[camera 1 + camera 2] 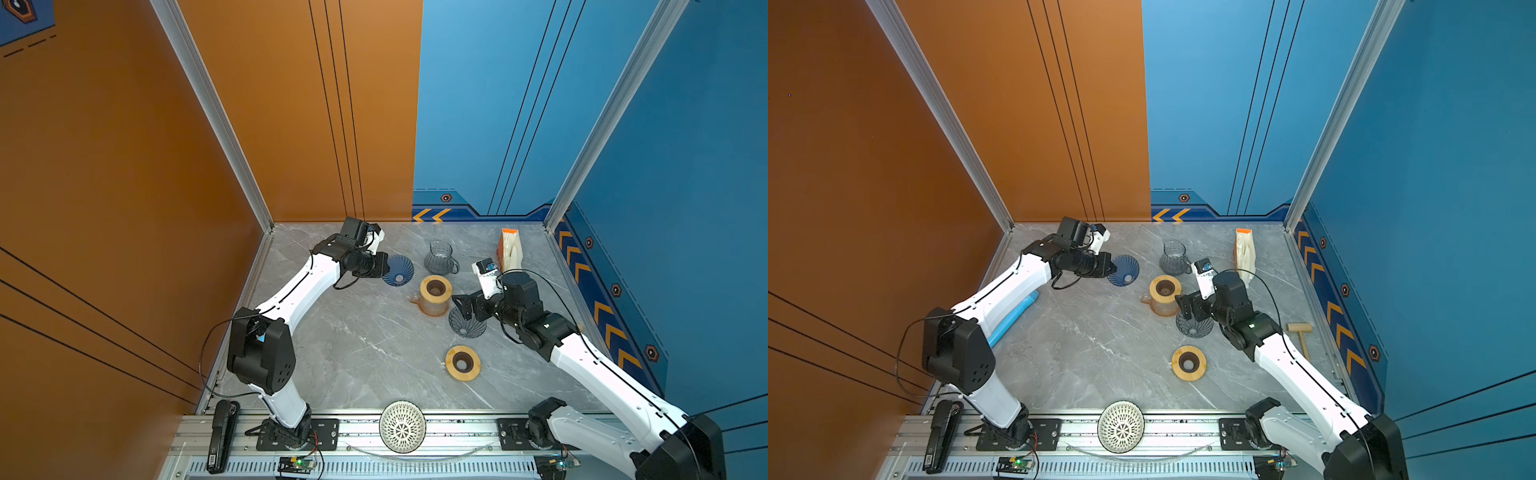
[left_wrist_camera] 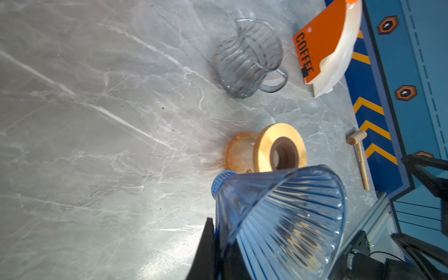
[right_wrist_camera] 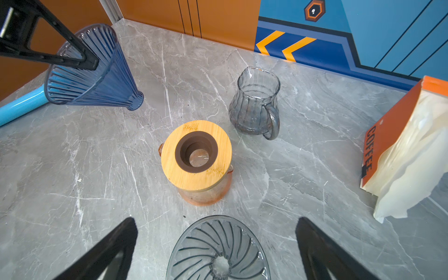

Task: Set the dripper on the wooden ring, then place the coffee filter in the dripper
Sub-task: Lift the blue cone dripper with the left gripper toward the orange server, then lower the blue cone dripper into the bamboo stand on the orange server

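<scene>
Left gripper (image 1: 384, 266) is clamped tight on the rim of the blue ribbed plastic cone dripper (image 1: 398, 271), one black finger (image 3: 89, 61) pressed inside the mouth. The cone is tipped over on its side, narrow end pointing toward the middle of the grey marble table (image 1: 353, 332). Whether that end touches the table, I can't tell.

On the right, the right gripper (image 3: 217, 221) has its fingers spread wide, hanging over the smoky grey swirl-ribbed glass dripper (image 3: 218, 252). That one sits mouth up on the table, between the two fingers and touched by neither.

And the filters? The orange pack of white paper coffee filters (image 1: 509, 249) stands at the back right near the blue wall, papers spilling from its open side (image 3: 400, 169). It's beyond and to the right of the right gripper, well apart from the left one, gripped by neither.

Between the two drippers stands the amber glass jar with its bamboo ring lid (image 3: 196, 155). Just behind it is the grey ribbed glass pitcher (image 3: 257, 104).
</scene>
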{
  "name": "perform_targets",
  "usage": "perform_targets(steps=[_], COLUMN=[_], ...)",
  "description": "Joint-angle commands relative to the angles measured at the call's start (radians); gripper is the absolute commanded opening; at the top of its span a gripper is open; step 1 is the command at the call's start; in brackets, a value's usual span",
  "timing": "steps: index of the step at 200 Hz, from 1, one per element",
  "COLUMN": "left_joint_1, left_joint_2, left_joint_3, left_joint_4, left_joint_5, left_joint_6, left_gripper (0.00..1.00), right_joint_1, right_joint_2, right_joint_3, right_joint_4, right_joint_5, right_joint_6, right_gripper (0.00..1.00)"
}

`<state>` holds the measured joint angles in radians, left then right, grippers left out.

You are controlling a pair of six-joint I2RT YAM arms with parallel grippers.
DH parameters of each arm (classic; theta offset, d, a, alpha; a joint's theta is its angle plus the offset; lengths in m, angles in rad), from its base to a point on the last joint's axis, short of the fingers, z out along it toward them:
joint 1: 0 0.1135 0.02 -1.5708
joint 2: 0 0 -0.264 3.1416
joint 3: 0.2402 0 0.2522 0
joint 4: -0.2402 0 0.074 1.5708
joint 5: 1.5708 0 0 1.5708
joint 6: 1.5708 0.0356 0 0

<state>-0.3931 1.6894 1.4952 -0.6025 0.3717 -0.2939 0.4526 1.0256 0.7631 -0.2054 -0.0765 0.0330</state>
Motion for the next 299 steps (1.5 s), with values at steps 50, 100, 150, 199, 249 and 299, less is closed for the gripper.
perform_targets(steps=[50,100,150,199,249,299], left_joint_1=[-0.100,-0.161,-0.189,-0.192,-0.191,-0.185], left_joint_2=[0.082,0.170,0.249,0.313,0.357,0.344], left_joint_3=[0.139,0.221,0.268,0.302,0.327,0.328], left_joint_4=[-0.014,-0.014,-0.014,-0.024,-0.099,-0.171], left_joint_5=[0.069,0.089,0.100,0.110,0.077,0.043], left_joint_6=[-0.019,-0.027,-0.035,-0.050,-0.017,0.026], left_gripper=[0.00,0.00,0.00,0.00,0.00,0.00], right_joint_1=[-0.002,-0.020,-0.034,-0.044,-0.051,-0.051], right_joint_2=[-0.078,-0.113,-0.132,-0.148,-0.138,-0.129], right_joint_3=[-0.058,-0.083,-0.097,-0.110,-0.104,-0.098], right_joint_4=[0.024,0.023,0.023,0.028,0.034,0.034], right_joint_5=[0.085,0.093,0.090,0.087,0.077,0.075], right_joint_6=[-0.007,-0.007,-0.005,-0.002,-0.001,-0.001], right_gripper=[1.00,1.00,1.00,1.00,1.00,1.00])
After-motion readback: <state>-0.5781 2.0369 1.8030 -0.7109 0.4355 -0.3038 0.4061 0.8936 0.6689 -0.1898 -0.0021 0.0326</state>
